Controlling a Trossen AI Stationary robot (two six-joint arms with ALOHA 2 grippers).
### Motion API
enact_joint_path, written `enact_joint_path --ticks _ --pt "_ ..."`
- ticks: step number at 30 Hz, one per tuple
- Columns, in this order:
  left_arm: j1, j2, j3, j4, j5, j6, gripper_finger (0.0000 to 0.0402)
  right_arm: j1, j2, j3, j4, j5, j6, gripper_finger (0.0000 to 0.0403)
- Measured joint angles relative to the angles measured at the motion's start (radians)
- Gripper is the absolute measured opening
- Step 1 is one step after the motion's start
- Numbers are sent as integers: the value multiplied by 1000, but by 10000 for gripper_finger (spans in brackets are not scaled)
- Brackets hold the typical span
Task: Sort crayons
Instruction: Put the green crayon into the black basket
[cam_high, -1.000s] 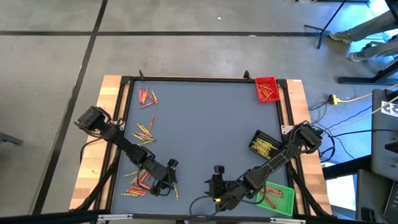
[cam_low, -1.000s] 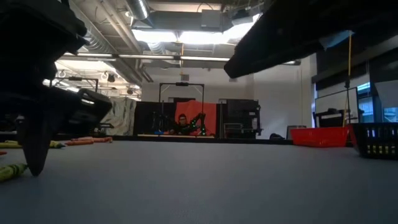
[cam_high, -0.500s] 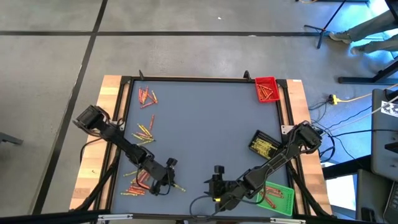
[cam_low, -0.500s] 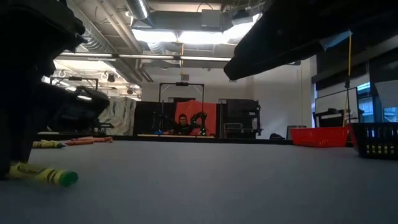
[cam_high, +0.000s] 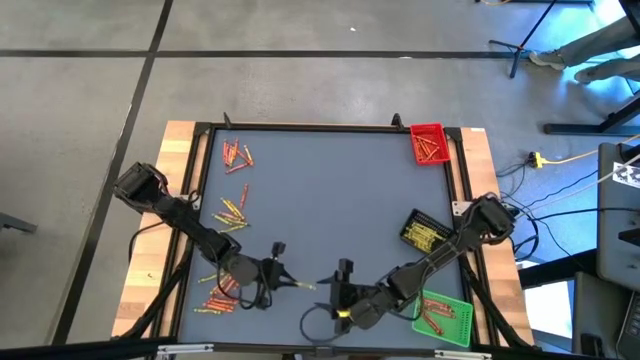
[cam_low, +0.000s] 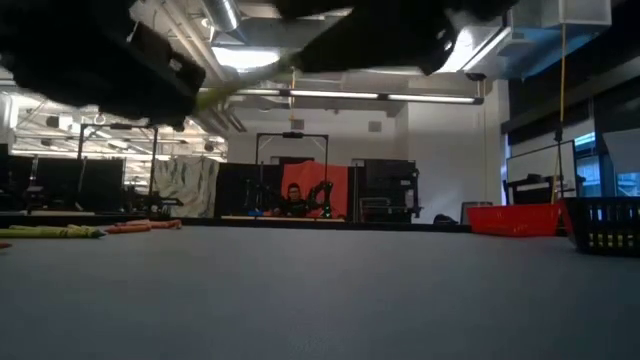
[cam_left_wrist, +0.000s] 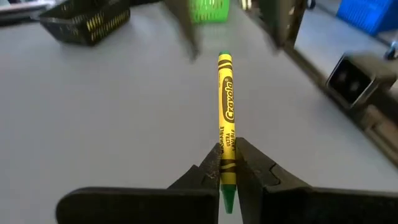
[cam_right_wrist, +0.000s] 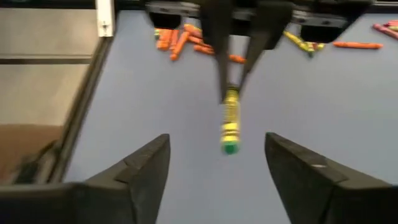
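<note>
Paper-wrapped yellow crayon (cam_left_wrist: 226, 118); matt grey tabletop (cam_high: 330, 200); wooden edges (cam_high: 175, 150)

A table (cam_high: 330, 200) seen from above, with an arm reaching in from each side. The left gripper (cam_high: 278, 274) is near the front, left of centre, clamped on one crayon (cam_left_wrist: 225, 118) that points toward the right gripper (cam_high: 340, 283), just beside it with fingers apart. Loose crayons (cam_high: 232, 213) lie scattered along the table's left side, from the far corner to the near one. One tray (cam_high: 428, 142) sits in the far right corner, a basket (cam_high: 424, 232) at the right edge, another tray (cam_high: 445, 317) in the near right corner, each with crayons inside.
</note>
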Motion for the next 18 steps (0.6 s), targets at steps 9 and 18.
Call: enact_joint_path --ticks 9,18 --pt "0 0 1 112 -33 -30 14 -49 54 -1 138 -36 -47 273" --pt "-2 -1 1 109 -29 -55 14 -54 71 -1 232 -25 -128 161"
